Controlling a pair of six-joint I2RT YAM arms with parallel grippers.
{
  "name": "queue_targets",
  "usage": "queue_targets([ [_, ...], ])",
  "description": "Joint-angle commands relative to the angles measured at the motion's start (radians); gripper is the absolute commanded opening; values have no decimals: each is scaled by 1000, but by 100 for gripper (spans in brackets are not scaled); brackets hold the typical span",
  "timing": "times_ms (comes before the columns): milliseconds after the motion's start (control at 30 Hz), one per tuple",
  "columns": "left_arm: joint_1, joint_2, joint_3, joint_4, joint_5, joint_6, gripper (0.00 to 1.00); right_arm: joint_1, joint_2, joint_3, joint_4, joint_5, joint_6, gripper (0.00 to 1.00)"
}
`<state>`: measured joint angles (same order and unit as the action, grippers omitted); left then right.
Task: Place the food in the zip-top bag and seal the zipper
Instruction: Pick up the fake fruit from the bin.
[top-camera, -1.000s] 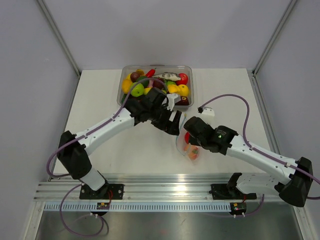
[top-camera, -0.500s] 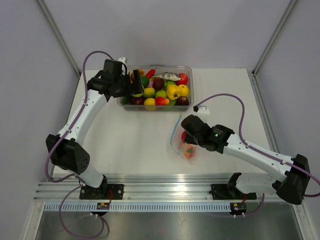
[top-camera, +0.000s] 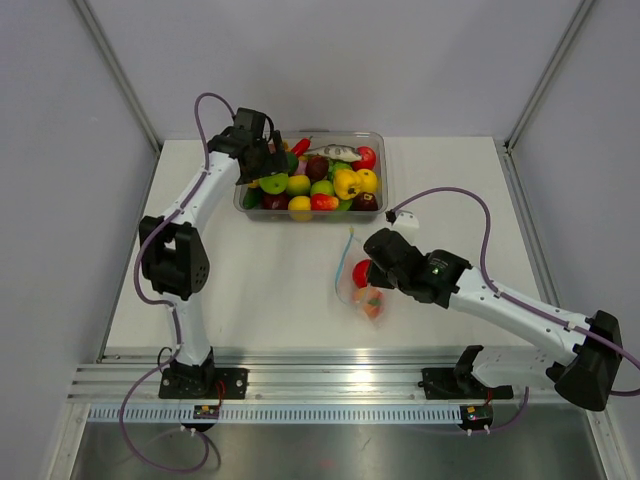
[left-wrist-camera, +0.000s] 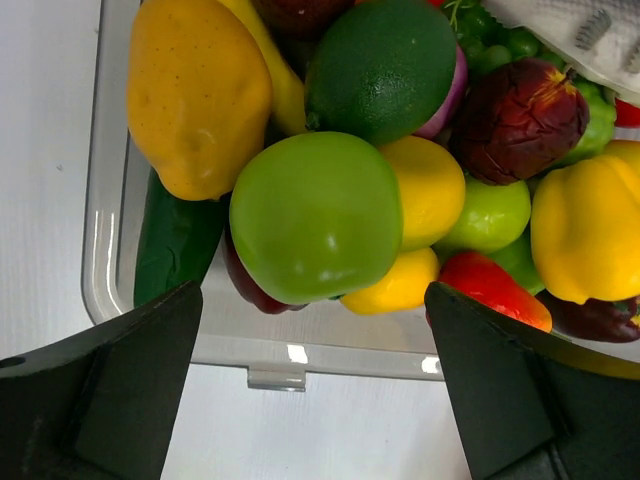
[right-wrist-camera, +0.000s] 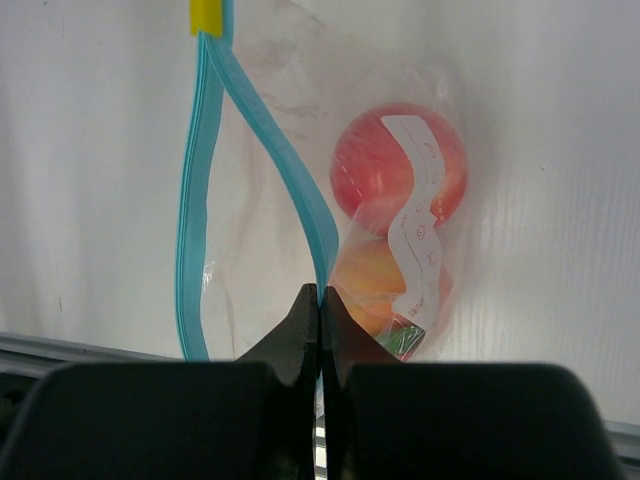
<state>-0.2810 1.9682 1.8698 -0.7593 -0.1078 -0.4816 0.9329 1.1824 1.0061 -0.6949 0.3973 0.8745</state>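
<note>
The zip-top bag lies on the table in front of the tub, its mouth gaping. My right gripper is shut on one side of the teal zipper, with the pinch partway along the strip. Inside the bag are a red round fruit and an orange fruit. My left gripper is open and empty above the left end of the tub. In the left wrist view a bright green apple lies just beyond its spread fingers.
The rigid clear tub at the back holds several toy fruits and vegetables, among them a yellow mango, a dark green lime and a yellow pepper. A purple cable loops over the table at the right.
My left arm has swung from beside the bag at the table's middle back to the tub's left end. My right gripper has kept hold of the bag, which shifted slightly left.
</note>
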Motion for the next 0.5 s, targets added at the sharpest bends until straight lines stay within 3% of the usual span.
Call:
queue_targets([
  [0, 3, 23, 52, 63, -32, -49, 96, -5, -27, 5, 51, -12, -3, 0],
  [167, 0, 98, 89, 45, -24, -69, 89, -5, -21, 3, 52, -17, -6, 0],
  [400, -20, 141, 100, 17, -67, -65, 89, -5, -15, 0, 61, -21, -9, 0],
  [467, -24, 141, 95, 14, -69, -66, 82, -5, -10, 0, 63, -25, -8, 0],
])
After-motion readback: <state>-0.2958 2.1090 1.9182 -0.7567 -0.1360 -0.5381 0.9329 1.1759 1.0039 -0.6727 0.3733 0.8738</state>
